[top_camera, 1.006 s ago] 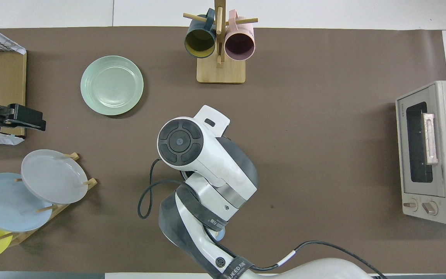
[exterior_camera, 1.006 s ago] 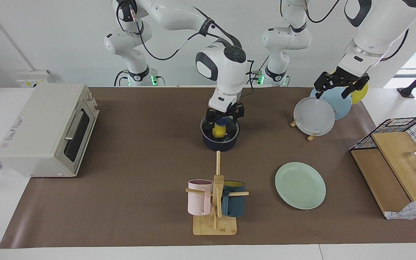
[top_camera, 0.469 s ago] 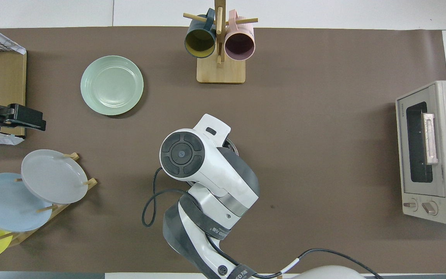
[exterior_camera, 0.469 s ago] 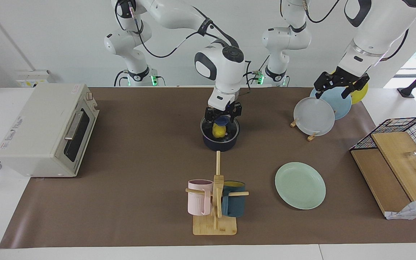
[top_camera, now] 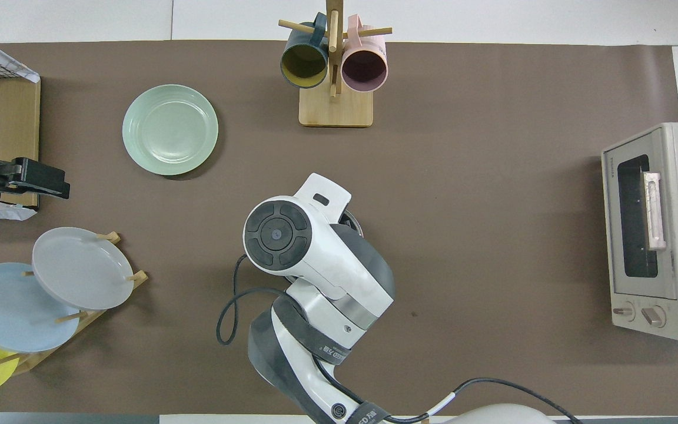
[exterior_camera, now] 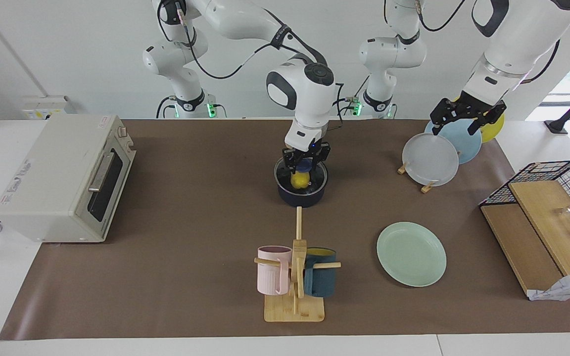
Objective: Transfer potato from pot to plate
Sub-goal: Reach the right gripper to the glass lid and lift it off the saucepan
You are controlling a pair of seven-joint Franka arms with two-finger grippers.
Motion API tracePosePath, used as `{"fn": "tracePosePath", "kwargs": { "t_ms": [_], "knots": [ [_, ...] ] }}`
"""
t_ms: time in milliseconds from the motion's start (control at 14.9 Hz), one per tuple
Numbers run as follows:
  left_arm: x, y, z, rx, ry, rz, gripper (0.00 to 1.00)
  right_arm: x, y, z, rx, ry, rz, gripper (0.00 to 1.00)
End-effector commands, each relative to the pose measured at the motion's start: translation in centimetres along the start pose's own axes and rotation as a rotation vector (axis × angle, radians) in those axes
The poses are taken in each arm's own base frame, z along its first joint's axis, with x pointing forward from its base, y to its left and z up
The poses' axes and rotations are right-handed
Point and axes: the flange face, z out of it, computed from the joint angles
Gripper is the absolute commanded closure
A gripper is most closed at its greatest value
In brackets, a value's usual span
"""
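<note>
The right gripper (exterior_camera: 305, 163) reaches down to the glass lid of the dark navy pot (exterior_camera: 301, 195) with its fingers drawn in on the lid's blue knob; the yellow potato (exterior_camera: 299, 180) sits directly beneath it inside the pot, its long axis roughly upright in the facing view. Judging by that, the grasp is made and the coming move leaves the potato in the pot. From this gripper the mint-green plate (exterior_camera: 411, 253) lies farther from the robots and toward the left arm's end of the desk, well apart from the pot. The left gripper (exterior_camera: 467, 115) hangs with jaws spread wide and empty over the rack of grey-white, light blue and yellow plates (exterior_camera: 430, 159); that arm waits. A wooden mug stand (exterior_camera: 295, 277) with a pink and a dark teal mug stands farther from the robots than the pot. In the overhead view the right arm's wrist (top_camera: 292, 241) covers the pot, the potato and the gripper almost wholly, so how the fingers sit on the knob is hard to make out, and the pot's handle shows nowhere plainly.
</note>
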Motion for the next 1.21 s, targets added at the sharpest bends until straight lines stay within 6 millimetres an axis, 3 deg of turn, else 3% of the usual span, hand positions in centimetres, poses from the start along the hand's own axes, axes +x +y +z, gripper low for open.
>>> {"fn": "tracePosePath", "kwargs": {
  "t_ms": [0,201,335,402,603,804,939,1073,1140],
  "knots": [
    [-0.7,-0.2,-0.1,0.014,0.008,-0.01,0.0,-0.3,0.5,-0.6,-0.01,0.023,-0.014,0.72],
    [-0.7,-0.1,-0.1,0.014,0.005,-0.007,0.0,0.6,1.2,-2.3,-0.01,0.028,-0.02,0.72],
    [-0.8,-0.1,0.0,0.014,0.002,-0.007,0.0,2.1,3.4,-4.8,-0.018,0.019,-0.051,0.72],
    [-0.8,-0.1,-0.1,0.014,0.003,-0.007,0.0,3.1,5.3,-5.8,-0.018,0.014,-0.059,0.72],
    [-0.6,0.0,-0.2,0.014,0.014,-0.008,0.0,5.6,13.0,-6.1,-0.014,-0.006,-0.096,0.71],
    [-0.4,1.1,-0.3,0.013,0.037,-0.01,0.0,6.4,21.9,-4.5,-0.02,-0.047,-0.191,0.69],
    [-0.5,5.0,0.2,0.011,0.056,-0.025,0.0,6.2,28.4,-2.5,-0.015,-0.076,-0.22,0.68],
    [-1.3,9.6,1.3,0.001,0.066,-0.034,0.0,5.0,32.4,-0.5,-0.009,-0.094,-0.226,0.67],
    [-2.2,12.8,2.5,-0.005,0.046,-0.02,0.0,4.1,34.3,0.8,-0.006,-0.093,-0.219,0.67]
  ]
}}
